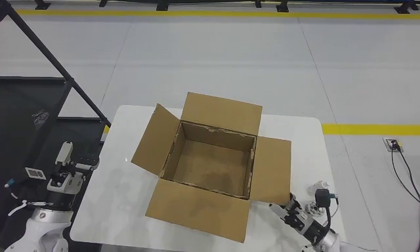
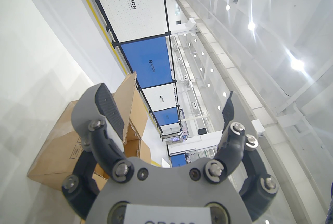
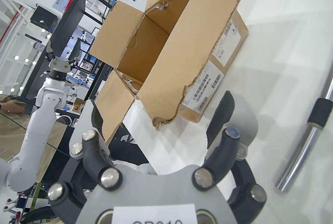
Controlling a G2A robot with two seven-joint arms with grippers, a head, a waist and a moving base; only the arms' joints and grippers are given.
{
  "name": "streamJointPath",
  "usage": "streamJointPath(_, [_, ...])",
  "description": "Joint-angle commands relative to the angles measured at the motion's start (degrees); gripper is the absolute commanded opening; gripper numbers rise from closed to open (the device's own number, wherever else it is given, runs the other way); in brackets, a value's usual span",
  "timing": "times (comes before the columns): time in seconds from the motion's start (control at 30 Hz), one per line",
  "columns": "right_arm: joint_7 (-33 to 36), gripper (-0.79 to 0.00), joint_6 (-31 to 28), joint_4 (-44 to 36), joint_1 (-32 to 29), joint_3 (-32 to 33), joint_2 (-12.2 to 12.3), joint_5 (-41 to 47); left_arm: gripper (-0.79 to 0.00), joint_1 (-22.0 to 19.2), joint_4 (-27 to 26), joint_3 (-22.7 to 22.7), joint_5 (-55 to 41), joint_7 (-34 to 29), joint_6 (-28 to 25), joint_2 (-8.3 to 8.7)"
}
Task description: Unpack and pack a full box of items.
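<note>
An open cardboard box (image 1: 210,167) stands in the middle of the white table (image 1: 295,140), all flaps folded outward. Its inside shows only bare cardboard. My left gripper (image 1: 64,153) is off the table's left edge, well apart from the box; in the left wrist view this gripper (image 2: 169,110) is open and holds nothing, with the box (image 2: 59,147) beyond it. My right gripper (image 1: 281,209) sits at the box's near right corner, just below the right flap. In its own view the right gripper (image 3: 161,110) is open and empty, close under the flap (image 3: 197,27).
A black frame (image 1: 59,81) rises to the left of the table. A metal rod with a black sleeve (image 3: 309,141) lies close beside the right gripper. A floor socket with cables (image 1: 394,147) lies to the right, and bare tabletop rings the box.
</note>
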Motion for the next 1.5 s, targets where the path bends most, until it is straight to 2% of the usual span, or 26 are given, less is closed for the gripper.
streamJointPath(0.0, [-0.48,0.0,0.63,0.43,0.99,-0.89,-0.03,-0.59,0.0,0.0,0.0,0.0,0.0,0.0,0.0,0.0])
streamJointPath(0.17, [-1.59,0.0,1.07,1.52,2.83,-2.19,-0.02,-1.08,0.0,0.0,0.0,0.0,0.0,0.0,0.0,0.0])
streamJointPath(0.5, [-4.0,0.0,8.1,1.97,6.89,-5.47,-0.27,-4.72,0.0,0.0,0.0,0.0,0.0,0.0,0.0,0.0])
streamJointPath(1.03, [-6.91,0.0,14.29,2.25,10.78,-8.36,-0.45,-7.57,0.0,0.0,0.0,0.0,0.0,0.0,0.0,0.0])
streamJointPath(1.33, [-7.02,0.0,15.71,3.99,13.76,-10.18,-0.61,-7.79,0.0,0.0,0.0,0.0,0.0,0.0,0.0,0.0])
streamJointPath(1.47, [-7.52,0.0,15.18,3.91,13.06,-9.52,-0.46,-7.53,0.0,0.0,0.0,0.0,0.0,0.0,0.0,0.0])
